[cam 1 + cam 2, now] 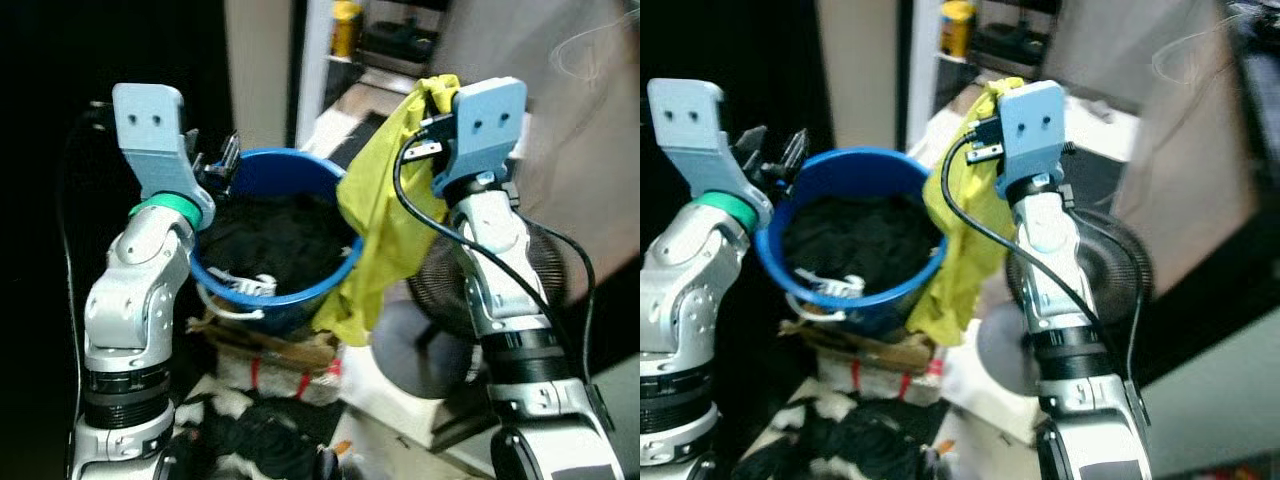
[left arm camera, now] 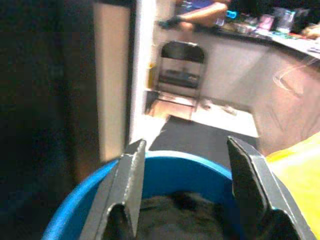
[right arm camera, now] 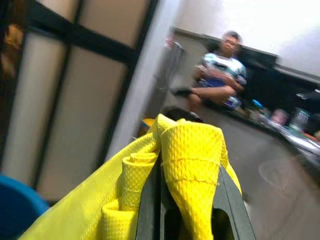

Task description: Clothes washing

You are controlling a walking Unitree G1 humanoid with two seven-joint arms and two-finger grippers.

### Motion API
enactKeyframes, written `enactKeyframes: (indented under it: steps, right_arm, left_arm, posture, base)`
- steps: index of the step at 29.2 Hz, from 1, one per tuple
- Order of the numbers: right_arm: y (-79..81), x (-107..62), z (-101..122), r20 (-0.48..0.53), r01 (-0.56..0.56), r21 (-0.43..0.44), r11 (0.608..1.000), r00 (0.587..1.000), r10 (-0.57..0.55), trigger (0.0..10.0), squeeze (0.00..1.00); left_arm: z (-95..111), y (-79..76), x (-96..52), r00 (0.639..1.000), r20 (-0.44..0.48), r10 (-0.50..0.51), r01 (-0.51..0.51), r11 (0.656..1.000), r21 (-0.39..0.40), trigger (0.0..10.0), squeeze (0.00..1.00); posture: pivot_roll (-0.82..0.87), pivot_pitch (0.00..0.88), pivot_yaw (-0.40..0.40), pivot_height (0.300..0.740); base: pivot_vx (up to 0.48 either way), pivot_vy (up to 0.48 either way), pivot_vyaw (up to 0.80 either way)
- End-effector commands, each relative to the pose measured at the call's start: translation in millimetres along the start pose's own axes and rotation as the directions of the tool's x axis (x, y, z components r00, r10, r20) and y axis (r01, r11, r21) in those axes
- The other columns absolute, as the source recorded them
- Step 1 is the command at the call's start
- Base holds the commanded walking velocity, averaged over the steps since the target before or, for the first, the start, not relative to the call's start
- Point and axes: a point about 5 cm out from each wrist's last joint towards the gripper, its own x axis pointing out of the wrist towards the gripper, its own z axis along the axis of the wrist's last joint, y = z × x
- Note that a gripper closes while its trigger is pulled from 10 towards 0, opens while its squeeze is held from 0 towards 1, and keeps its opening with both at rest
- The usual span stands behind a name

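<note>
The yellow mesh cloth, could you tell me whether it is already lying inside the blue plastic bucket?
No, the yellow mesh cloth hangs pinched in the right pincer, draped outside the blue plastic bucket.

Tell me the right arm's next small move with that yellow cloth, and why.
Probably swing the right gripper leftward over the blue bucket before releasing. Its fingers are shut on the yellow cloth, which hangs outside the rim, while dark clothes already lie inside. The left gripper is open at the near rim.

Right end effector (image 3: 190, 220) pinches yellow cloth (image 3: 190, 150).
</note>
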Motion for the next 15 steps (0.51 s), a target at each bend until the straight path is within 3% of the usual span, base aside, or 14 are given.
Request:
enactKeyframes:
  steps: [1,15]
  right_arm:
    - [-2.8,-0.2,-0.8,-0.015,0.027,0.03,0.999,1.0,-0.027,10.0,0.0]
    - [4.2,0.5,-2.3,-0.031,0.034,0.072,0.997,0.999,-0.031,10.0,0.0]
  left_arm:
    - [1.5,-2.2,-0.3,1.0,0.021,-0.02,0.019,1.0,0.016,10.0,0.0]
    - [3.2,1.6,0.7,0.999,0.033,-0.019,0.018,0.999,0.031,10.0,0.0]
  posture:
    - [0.06,0.01,-0.03,0.74]
    - [0.07,0.01,-0.026,0.74]
  base:
    - [0.0,0.0,-0.8]
    - [0.0,0.0,-0.8]
